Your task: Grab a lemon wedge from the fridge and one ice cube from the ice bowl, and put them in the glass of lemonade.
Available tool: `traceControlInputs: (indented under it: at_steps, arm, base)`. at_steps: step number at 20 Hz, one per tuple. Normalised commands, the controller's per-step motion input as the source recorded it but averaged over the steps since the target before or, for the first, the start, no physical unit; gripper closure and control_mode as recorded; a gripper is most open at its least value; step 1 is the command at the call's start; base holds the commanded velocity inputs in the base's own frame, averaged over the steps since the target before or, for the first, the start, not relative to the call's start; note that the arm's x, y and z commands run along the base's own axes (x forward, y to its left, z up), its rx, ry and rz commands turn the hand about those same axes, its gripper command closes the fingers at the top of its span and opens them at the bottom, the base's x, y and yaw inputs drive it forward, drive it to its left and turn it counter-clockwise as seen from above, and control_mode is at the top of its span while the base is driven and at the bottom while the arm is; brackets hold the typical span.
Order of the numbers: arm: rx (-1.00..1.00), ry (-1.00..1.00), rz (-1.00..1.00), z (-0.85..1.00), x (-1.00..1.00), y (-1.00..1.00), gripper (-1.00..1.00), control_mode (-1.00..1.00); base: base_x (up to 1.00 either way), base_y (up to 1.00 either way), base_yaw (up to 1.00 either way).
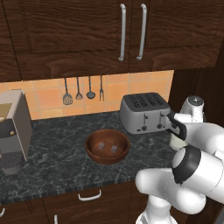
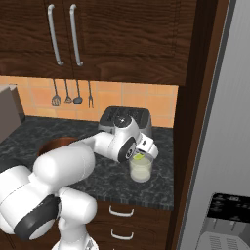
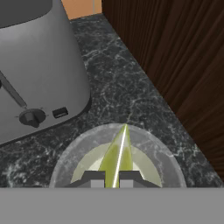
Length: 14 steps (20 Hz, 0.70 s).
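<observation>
Hand view: my gripper (image 3: 112, 178) clamped shut on lemon wedge (image 3: 118, 153), directly above glass of lemonade (image 3: 151, 151). Ice bowl (image 1: 107, 146) off to gripper's left holds two cubes.

yellow-green lemon wedge (image 3: 117, 157); reddish-brown ice bowl (image 1: 107, 146); grey toaster (image 1: 144, 112); black marbled counter (image 1: 57, 153)

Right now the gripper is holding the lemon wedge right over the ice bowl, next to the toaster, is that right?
Not quite. The gripper is shut on the lemon wedge, but over the glass of lemonade, not the ice bowl. The hand view shows the wedge above the glass, beside the toaster.
</observation>
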Motion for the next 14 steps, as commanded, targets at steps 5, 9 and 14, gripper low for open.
traceControlInputs:
  at_steps: [5, 9, 14]
  arm:
    - [0.00, 0.00, 0.00, 0.01, -0.11, -0.03, 1.00, -1.00]
    - [0.00, 0.00, 0.00, -0.09, -0.24, -0.01, 1.00, -1.00]
    - [0.00, 0.01, 0.00, 0.00, -0.10, 0.05, 1.00, -1.00]
  base:
    - [0.00, 0.00, 0.00]
    - [0.00, 0.00, 0.00]
    - [0.00, 0.00, 0.00]
